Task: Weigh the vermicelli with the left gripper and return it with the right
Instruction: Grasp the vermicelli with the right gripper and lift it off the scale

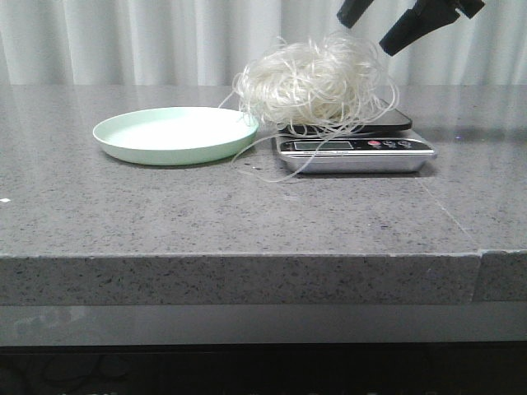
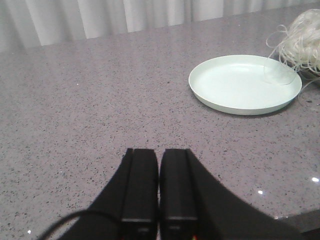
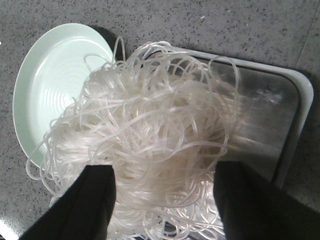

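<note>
Grey speckled worktop [image 1: 206, 206] is seen nearest, bare along its front edge. Behind it, a pale green plate [image 1: 174, 134] is set just beside a digital scale [image 1: 354, 148]. The vermicelli [image 1: 317, 82] is heaped on the scale's platform, with loose strands trailing over the plate's rim. The right fingers [image 1: 372, 29] are spread wide above the tangle, clear of it. The left fingers [image 2: 159, 185] are pressed together, empty, well apart from the plate.
</note>
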Motion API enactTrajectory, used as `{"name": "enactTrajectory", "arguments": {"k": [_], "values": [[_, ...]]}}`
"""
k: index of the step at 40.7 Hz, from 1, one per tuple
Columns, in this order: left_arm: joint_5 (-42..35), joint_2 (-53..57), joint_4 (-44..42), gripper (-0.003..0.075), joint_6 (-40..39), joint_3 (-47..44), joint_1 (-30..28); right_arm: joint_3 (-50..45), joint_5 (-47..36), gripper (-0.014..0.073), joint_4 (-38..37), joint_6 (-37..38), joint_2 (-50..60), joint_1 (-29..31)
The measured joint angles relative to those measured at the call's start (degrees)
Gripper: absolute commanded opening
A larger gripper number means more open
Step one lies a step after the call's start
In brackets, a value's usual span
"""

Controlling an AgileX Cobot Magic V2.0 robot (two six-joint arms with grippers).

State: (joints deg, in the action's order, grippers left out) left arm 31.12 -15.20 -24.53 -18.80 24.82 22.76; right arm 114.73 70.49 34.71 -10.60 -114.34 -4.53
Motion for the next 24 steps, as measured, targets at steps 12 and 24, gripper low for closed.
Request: {"name": "enactTrajectory", "arguments": {"k": [12, 24], "values": [[0.0, 0.0, -0.1, 0.0138, 0.0, 0.0, 0.0, 0.1, 0.1, 0.0528, 0.0, 0.0, -3.1, -1.5], [0.0, 0.0, -0.1, 0.0138, 0.0, 0.0, 0.0, 0.2, 0.0, 0.0523, 1.7, 0.0, -6.1, -2.8]]}}
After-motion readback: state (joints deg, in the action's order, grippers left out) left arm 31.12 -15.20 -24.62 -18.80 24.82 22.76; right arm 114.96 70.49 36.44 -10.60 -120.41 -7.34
